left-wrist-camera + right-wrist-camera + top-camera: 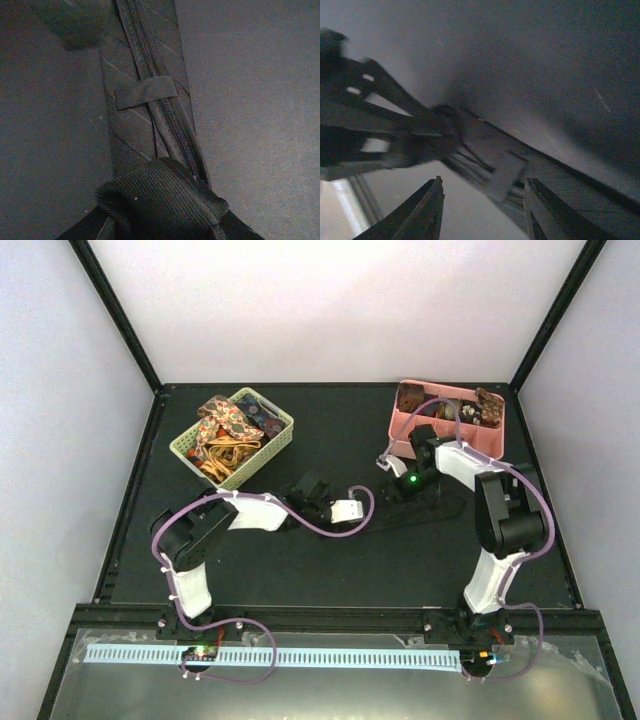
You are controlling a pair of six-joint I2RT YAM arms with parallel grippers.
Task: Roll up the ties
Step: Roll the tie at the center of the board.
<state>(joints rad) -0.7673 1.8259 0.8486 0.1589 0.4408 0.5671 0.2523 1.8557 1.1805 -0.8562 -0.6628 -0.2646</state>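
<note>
While lying mid-worktop, black tie: one end coiled.
Left claw: pinching that coiled end.
Right claw: spread.

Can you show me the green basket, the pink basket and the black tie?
green basket [265, 453]: top view, on its near right wall.
pink basket [396, 425]: top view, on its left wall.
black tie [145, 130]: left wrist view, on the flat unrolled part.

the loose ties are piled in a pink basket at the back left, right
No. The loose ties are piled in a green basket at the back left, not a pink one; the pink basket sits at the back right. The top external view shows this.
</note>
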